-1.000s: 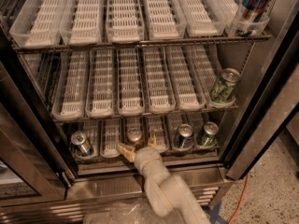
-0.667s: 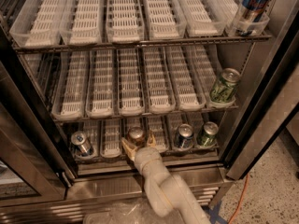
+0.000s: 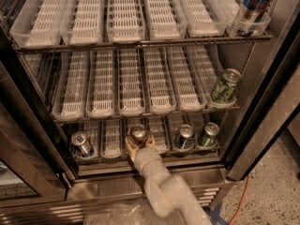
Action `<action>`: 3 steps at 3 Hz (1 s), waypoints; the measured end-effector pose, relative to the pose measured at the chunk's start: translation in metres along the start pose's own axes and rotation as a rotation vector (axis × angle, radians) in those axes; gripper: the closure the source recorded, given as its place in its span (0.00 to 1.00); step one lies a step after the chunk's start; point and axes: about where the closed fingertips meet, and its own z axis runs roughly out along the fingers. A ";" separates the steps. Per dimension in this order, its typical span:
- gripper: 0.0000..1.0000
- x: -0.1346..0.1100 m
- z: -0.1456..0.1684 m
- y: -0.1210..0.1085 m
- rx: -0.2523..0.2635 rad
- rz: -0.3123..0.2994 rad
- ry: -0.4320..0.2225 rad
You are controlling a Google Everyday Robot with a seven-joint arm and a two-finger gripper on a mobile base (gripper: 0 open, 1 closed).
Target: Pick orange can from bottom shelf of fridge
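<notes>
The orange can (image 3: 138,133), coppery with a silver top, stands in a middle lane of the bottom shelf (image 3: 112,161) of the fridge (image 3: 262,107). My gripper (image 3: 139,143) reaches in over the steel sill. Its jaws are closing, one on each side of the can at its lower body. The cream arm (image 3: 161,191) comes up from the bottom of the view and hides the lane in front of the can.
On the bottom shelf stand a blue-and-silver can (image 3: 82,144) at the left, another (image 3: 185,136) right of the gripper, and a green can (image 3: 207,134). A green can (image 3: 225,86) is on the middle rack, a blue can (image 3: 253,6) on the top rack. An orange cable (image 3: 239,196) lies on the floor.
My gripper has barely moved, but its jaws have been closing on the orange can. The orange can has shifted slightly back and to the right; the other cans have not moved.
</notes>
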 end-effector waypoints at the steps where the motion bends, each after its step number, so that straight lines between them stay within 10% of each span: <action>1: 1.00 -0.018 -0.012 0.011 -0.009 -0.027 -0.001; 3: 1.00 -0.020 -0.022 0.017 -0.027 -0.021 -0.022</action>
